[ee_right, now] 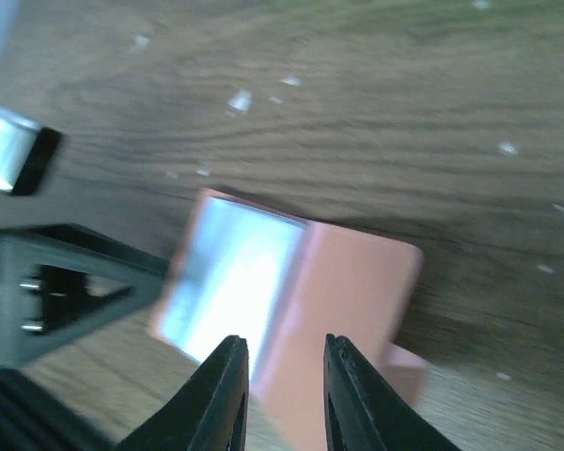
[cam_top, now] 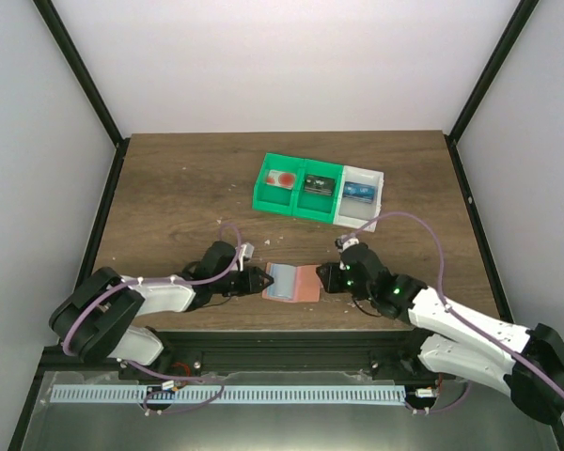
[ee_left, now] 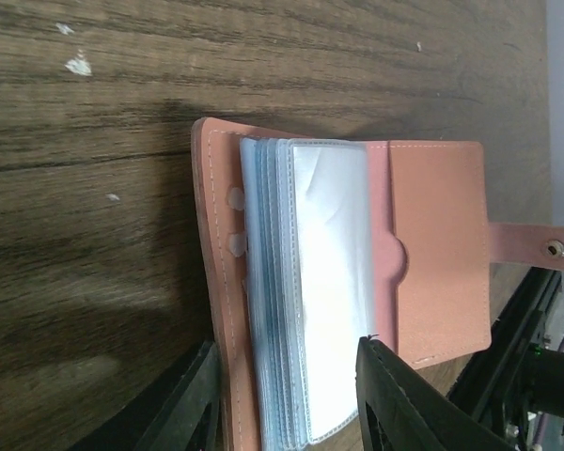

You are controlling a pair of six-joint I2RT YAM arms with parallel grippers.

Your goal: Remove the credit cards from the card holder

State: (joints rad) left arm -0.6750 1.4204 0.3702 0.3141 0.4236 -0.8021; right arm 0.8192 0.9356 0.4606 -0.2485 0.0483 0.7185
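The left end effector [ee_left: 287, 413] is nearest. Its fingers [ee_left: 193, 404] are cut off by the frame's bottom edge and partly open, straddling the plastic sleeves. The sleeves lie as a pale-blue sheaf in the open pink card holder [ee_left: 442, 254], flat on the desk [ee_left: 94, 235]; glare hides any print. The right end effector [ee_right: 280, 395], blurred, hovers over the holder, narrowly parted and holding nothing. The contents of the bins [cam_top: 280, 203] are too small to read.
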